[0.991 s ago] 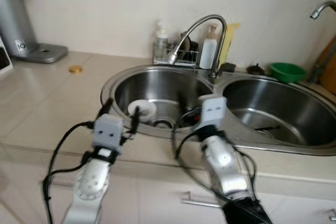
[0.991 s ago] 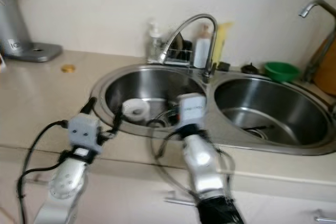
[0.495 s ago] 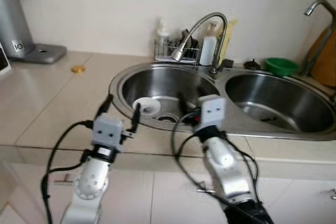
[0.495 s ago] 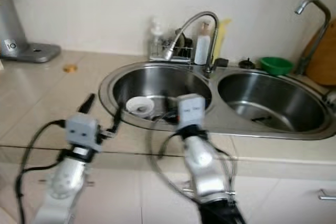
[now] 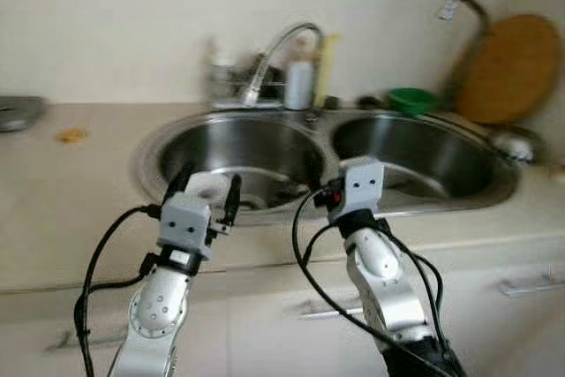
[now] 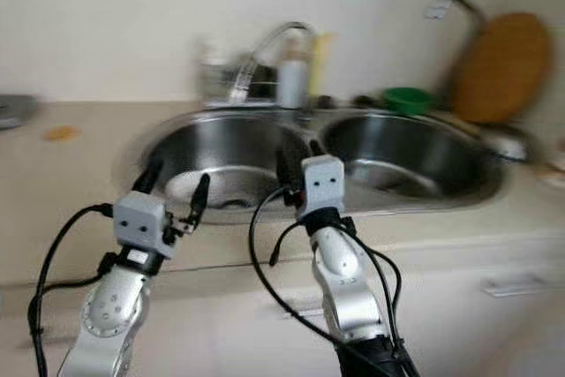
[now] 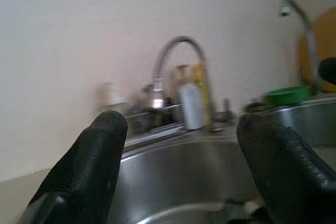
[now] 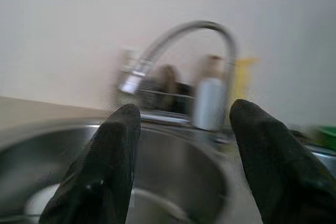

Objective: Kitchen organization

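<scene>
1. Sink [image 5: 177, 143], a double steel basin, fills the frame's center.
2. Nearest us, our left gripper [image 5: 205, 190] and right gripper [image 6: 298, 158] hover at its front rim, fingers apart, empty.
3. Farther back, upper center, stands the faucet [image 5: 274, 50].

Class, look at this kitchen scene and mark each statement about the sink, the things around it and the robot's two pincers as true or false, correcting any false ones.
1. The sink has two basins. True.
2. A green bowl sits on the counter behind the right basin. True.
3. The left pincer is shut on a cup. False: its fingers stand apart and hold nothing.
4. A round wooden board leans against the wall to the right. True.
5. The right pincer is gripping the tap. False: it is open, with the tap well beyond it.
6. The white round thing lies on the counter. False: it lies in the left basin.
</scene>
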{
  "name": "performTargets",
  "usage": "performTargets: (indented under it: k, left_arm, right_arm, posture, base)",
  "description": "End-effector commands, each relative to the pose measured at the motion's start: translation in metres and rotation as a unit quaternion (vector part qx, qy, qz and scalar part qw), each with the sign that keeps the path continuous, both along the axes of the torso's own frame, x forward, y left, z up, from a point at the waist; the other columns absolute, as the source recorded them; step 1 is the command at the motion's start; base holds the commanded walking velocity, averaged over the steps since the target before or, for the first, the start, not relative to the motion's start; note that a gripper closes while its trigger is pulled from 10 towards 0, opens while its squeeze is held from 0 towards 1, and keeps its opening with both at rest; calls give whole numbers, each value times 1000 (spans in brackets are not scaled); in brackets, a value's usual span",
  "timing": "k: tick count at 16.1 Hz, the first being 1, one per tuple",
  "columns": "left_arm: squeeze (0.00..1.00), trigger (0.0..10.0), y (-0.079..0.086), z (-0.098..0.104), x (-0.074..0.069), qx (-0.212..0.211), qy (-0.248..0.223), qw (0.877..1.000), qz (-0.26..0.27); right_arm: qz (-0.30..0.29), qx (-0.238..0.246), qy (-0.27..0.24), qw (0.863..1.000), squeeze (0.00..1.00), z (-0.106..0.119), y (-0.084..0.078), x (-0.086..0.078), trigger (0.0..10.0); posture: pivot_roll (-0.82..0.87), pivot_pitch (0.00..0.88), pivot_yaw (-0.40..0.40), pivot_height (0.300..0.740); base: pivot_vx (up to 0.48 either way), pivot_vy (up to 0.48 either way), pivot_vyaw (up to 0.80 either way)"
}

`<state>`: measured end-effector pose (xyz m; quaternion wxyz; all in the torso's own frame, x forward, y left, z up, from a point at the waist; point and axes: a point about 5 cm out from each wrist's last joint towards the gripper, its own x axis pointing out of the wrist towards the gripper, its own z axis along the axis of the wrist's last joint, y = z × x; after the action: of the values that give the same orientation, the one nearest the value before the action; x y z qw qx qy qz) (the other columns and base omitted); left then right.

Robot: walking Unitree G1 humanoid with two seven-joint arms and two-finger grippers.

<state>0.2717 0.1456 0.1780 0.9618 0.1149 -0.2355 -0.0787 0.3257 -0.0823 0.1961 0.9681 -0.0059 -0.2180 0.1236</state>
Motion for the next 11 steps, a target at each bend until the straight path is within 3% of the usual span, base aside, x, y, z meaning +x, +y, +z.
performTargets:
  k: [1, 3, 4, 9, 11]
  left_arm:
    - [0, 10000, -2, 2, 1, 5, -3, 1000, -4]
    - [0, 10000, -2, 3, 0, 2, -8, 1000, -6]
    - [0, 10000, -2, 4, 0, -4, -12, 1000, -7]
    - [0, 10000, -2, 5, 0, -8, -15, 1000, -8]
    - [0, 10000, -2, 5, 0, -6, -14, 1000, -9]
  right_arm:
    - [-5, 2, -12, 1000, 0, 6, -2, -2, 10000]
    - [-6, 5, -17, 1000, 0, 8, -2, -3, 10000]
    - [-7, 6, -18, 1000, 0, 9, -3, -3, 10000]
    - [-6, 9, -21, 1000, 0, 11, -3, -3, 10000]
    - [-6, 10, -22, 1000, 0, 11, -3, -4, 10000]
  posture:
    - [64, 0, -33, 740]
    - [64, 0, -33, 740]
    - [62, 0, -34, 740]
    - [62, 0, -35, 740]
    - [61, 0, -35, 740]
  base:
    - [0, -472, -800]
    - [0, -480, -800]
    - [0, 0, -800]
    - [0, 0, 0]
    - [0, 0, -800]
